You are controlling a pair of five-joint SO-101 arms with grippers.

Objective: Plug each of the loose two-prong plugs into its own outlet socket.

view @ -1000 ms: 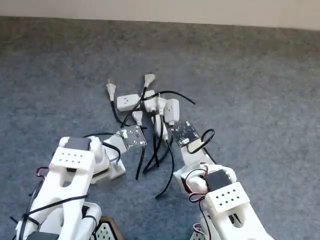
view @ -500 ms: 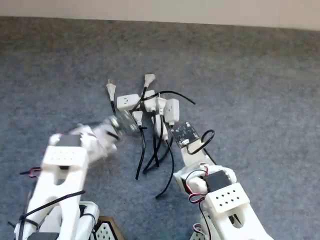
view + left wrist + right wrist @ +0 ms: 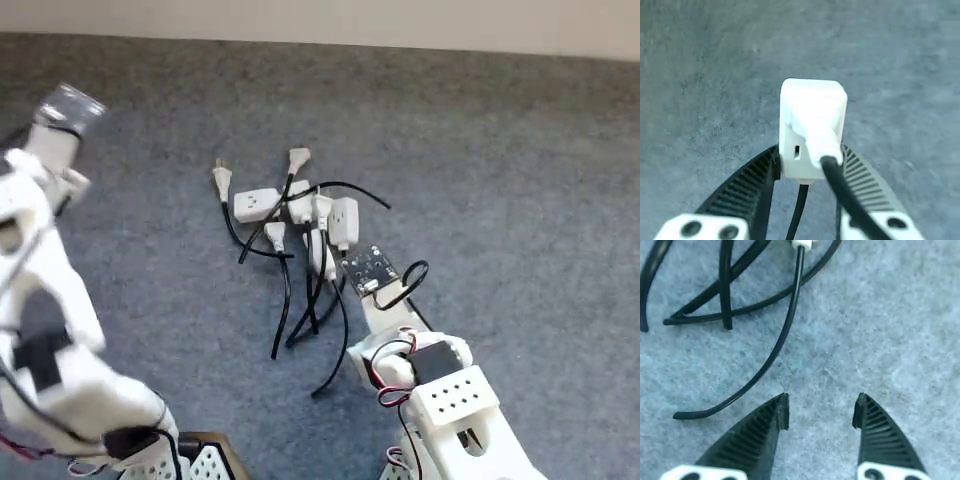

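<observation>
The left gripper [image 3: 810, 157] is clamped on a white boxy outlet socket [image 3: 812, 110]. A white plug [image 3: 822, 140] looks seated in its face, and the plug's black cord [image 3: 847, 195] trails back over one finger. The right gripper [image 3: 821, 412] hangs open low over the grey carpet [image 3: 890, 315], with looping black cords [image 3: 775, 347] lying just past its tips. In the high view, other white sockets and plugs [image 3: 255, 205] lie tangled mid-carpet.

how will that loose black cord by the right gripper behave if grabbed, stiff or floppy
Likely floppy: the black cord lies in loose curves on the carpet, so it would probably sag and trail if lifted. Probably light, since it looks thin. Its free end might drag behind.
</observation>
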